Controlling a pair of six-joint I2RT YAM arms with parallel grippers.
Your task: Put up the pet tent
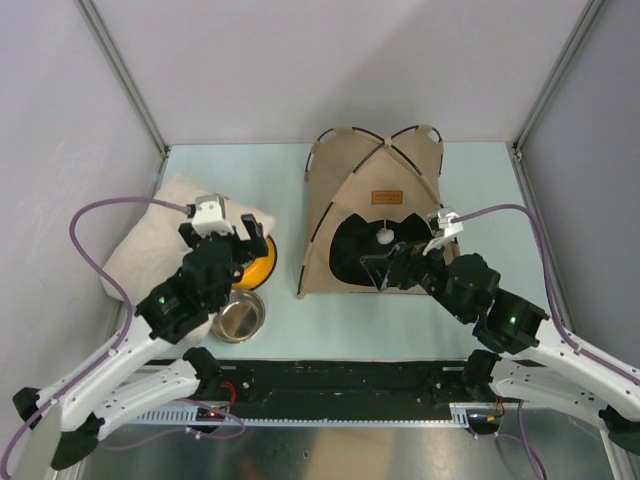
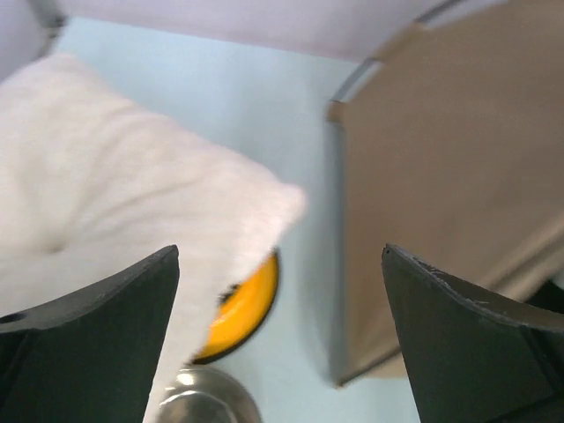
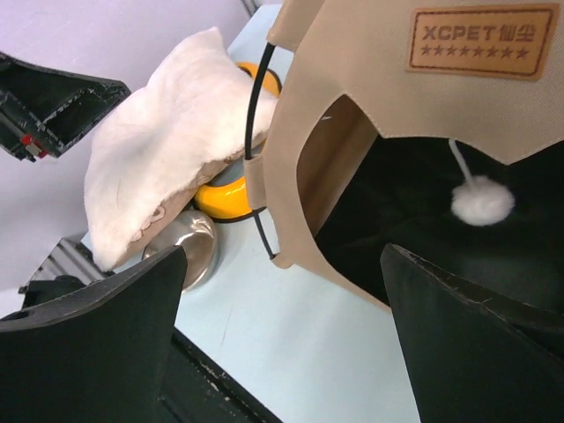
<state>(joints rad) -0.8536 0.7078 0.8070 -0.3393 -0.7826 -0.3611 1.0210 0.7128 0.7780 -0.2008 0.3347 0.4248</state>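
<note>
1. While it stands upright at the back of the worktop (image 1: 480, 185), right of centre, the pet tent (image 1: 345, 200) shows its black poles (image 1: 352, 134) arched and crossing at the top, with the entrance facing the arms.
2. Brown label (image 3: 483, 40): stitched above the entrance. White pom-pom (image 3: 482, 200): hangs on a cord in the dark opening.
3. Right pincer (image 1: 392, 262): spread wide, holding nothing, high in front of the entrance (whether it touches the fabric cannot be told).
4. Left pincer (image 1: 248, 238): spread, empty, above the right corner of the cream pillow (image 1: 150, 240) and apart from the tent's left wall.
5. Pillow: left of the tent, partly overlying the yellow bowl holder (image 1: 260, 262). Steel bowl (image 1: 240, 316): just in front of the holder.
6. Step in hand, as judged: final squaring of a tent that looks nearly set up.
7. Handling notes:
   - Take the front hem close to a pole, never the pom-pom cord.
   - Close fully on fabric before pulling.
   - Draw slowly, since so light a frame would likely slide or tip.
   - Steady the left wall with the left pincer, keeping clear of the pillow.
</note>
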